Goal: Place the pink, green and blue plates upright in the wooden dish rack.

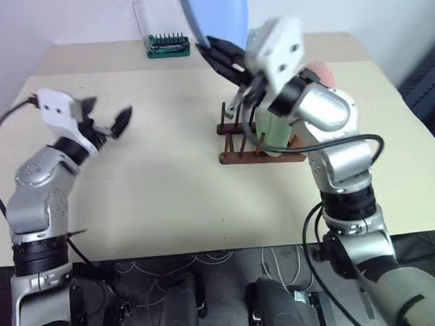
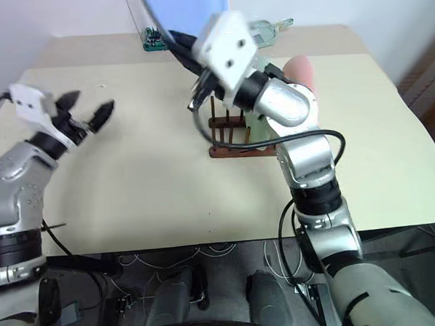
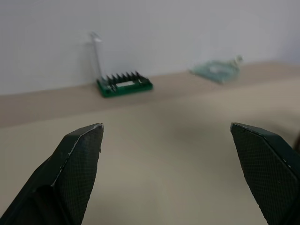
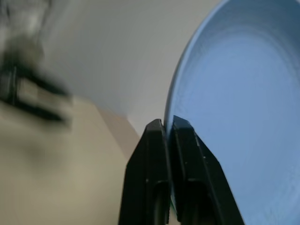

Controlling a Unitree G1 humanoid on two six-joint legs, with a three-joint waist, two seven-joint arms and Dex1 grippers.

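Pinching the light blue plate [image 4: 243, 93] edgewise, right claw [image 4: 167, 124].

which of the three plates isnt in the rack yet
The blue plate: the right gripper pinches its rim and holds it up above the table. The green plate and pink plate already stand in the wooden dish rack.

A light blue plate [image 4: 243, 108], a pale mint green plate [image 1: 276, 131] and a salmon pink plate [image 2: 300, 75] join a dark brown wooden rack [image 1: 257, 156] on the plain beige surface [image 1: 160, 188], between black fingers [image 3: 77, 164].

Silver arms, black joint bands, white wrist housings, black cables.
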